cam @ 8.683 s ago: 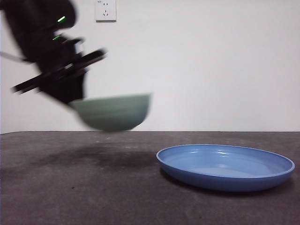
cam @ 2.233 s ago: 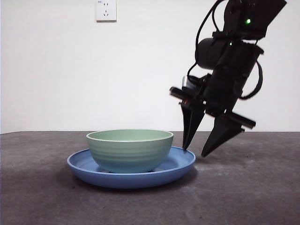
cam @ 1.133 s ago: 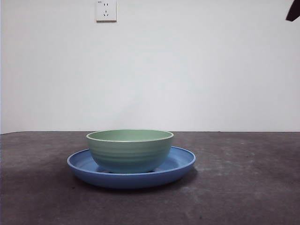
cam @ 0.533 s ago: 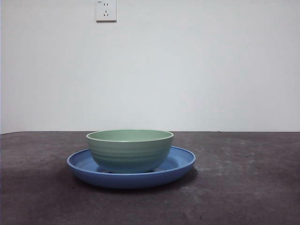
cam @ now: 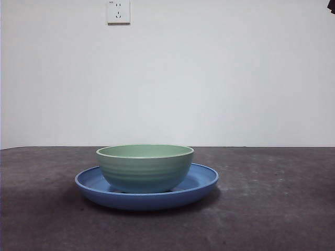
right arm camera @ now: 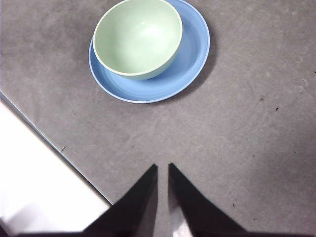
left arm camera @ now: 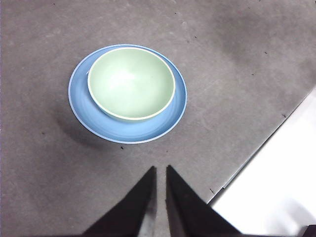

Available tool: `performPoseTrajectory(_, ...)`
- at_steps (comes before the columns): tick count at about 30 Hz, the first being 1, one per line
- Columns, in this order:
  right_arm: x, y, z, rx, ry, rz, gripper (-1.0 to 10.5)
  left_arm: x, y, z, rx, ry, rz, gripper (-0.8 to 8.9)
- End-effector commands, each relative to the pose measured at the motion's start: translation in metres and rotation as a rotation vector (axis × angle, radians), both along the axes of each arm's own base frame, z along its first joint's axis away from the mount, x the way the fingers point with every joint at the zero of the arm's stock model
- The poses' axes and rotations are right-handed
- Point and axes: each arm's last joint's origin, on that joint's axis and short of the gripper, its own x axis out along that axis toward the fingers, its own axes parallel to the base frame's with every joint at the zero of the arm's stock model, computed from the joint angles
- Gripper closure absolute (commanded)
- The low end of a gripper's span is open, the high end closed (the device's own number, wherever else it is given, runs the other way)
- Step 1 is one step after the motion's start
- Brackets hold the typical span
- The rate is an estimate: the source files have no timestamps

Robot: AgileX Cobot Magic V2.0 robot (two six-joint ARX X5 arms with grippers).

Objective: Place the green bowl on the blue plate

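Observation:
The green bowl [cam: 145, 167] stands upright in the middle of the blue plate [cam: 201, 182] on the dark table. Both also show in the left wrist view, bowl [left arm camera: 131, 81] on plate [left arm camera: 129, 132], and in the right wrist view, bowl [right arm camera: 138, 37] on plate [right arm camera: 193, 52]. My left gripper [left arm camera: 160, 169] hangs high above the table, well apart from the plate, shut and empty. My right gripper [right arm camera: 163, 166] is likewise high and apart from the plate, shut and empty.
A white wall socket [cam: 118, 11] is on the back wall. A black arm tip [cam: 332, 5] shows at the top right corner. The table's edge and a white surface beyond it show in both wrist views [left arm camera: 276, 173] [right arm camera: 39, 173].
The bowl was carried through the air and now rests on the plate, which sits further left than before. The arm beside the plate rose out of view. Nothing on the table has moved in the last second.

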Motion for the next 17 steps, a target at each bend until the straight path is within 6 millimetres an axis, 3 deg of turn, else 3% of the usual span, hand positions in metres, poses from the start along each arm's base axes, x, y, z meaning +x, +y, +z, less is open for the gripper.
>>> performPoseTrajectory(1, 0.0006, 0.0015, 0.0024, 0.010, -0.007, 0.007, 9.3, 0.0007, -0.0011, 0.0030, -0.008, -0.012, -0.004, 7.93)
performPoseTrajectory(17, 0.0007, 0.0015, 0.0024, 0.008, -0.009, 0.005, 9.3, 0.0005, 0.0016, 0.0035, -0.012, -0.018, 0.015, 7.93)
